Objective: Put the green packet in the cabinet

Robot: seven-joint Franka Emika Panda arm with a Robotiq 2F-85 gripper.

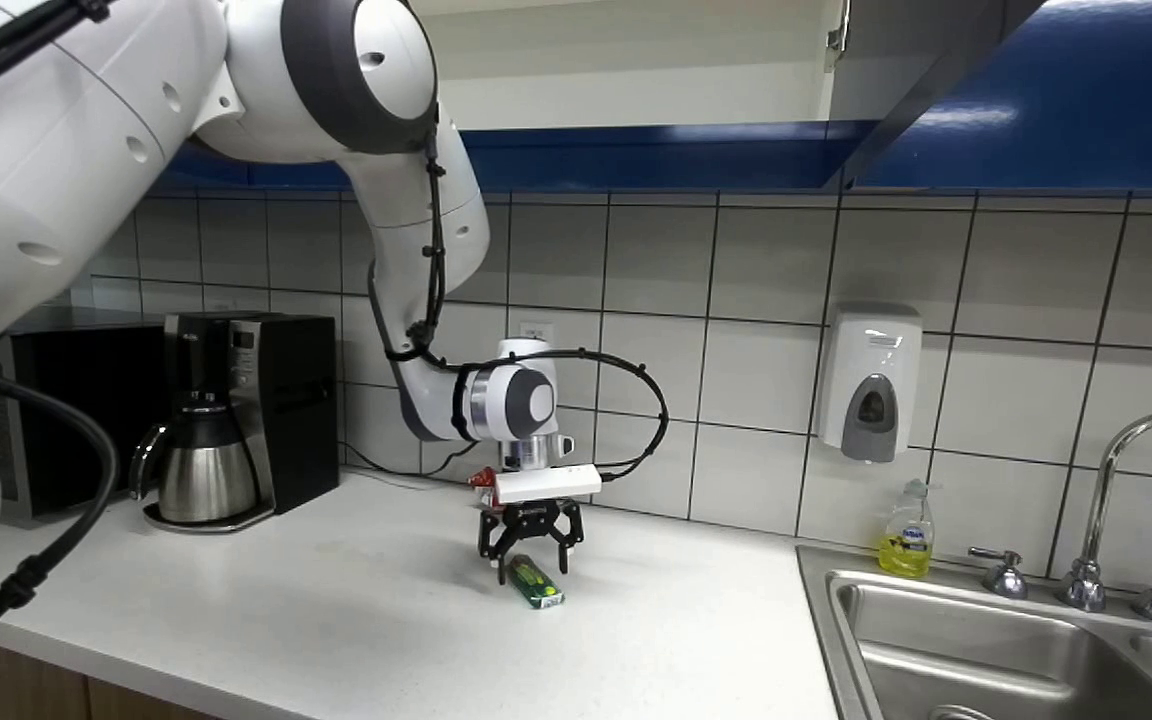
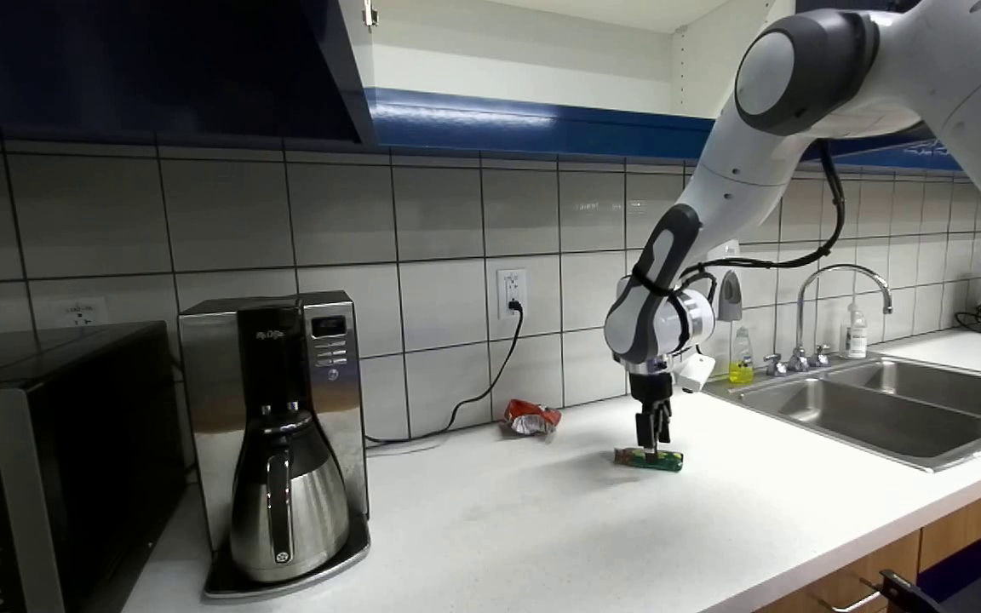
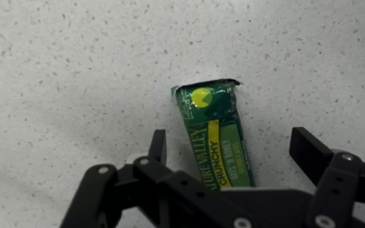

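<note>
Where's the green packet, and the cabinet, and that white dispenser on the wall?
Green packet (image 3: 213,134): in the wrist view, on its yellow stripe.
Cabinet (image 2: 533,128): in an exterior view, on the blue strip below its white interior.
White dispenser (image 1: 871,358): in an exterior view, on its upper front.

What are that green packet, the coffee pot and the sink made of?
The green packet looks like thin, glossy plastic or foil film, from its crinkled, shiny end; I can't tell which. The coffee pot seems brushed stainless steel, from its soft grey sheen, its black handle probably plastic. The sink looks like satin stainless steel: grey, with blurred highlights.
</note>
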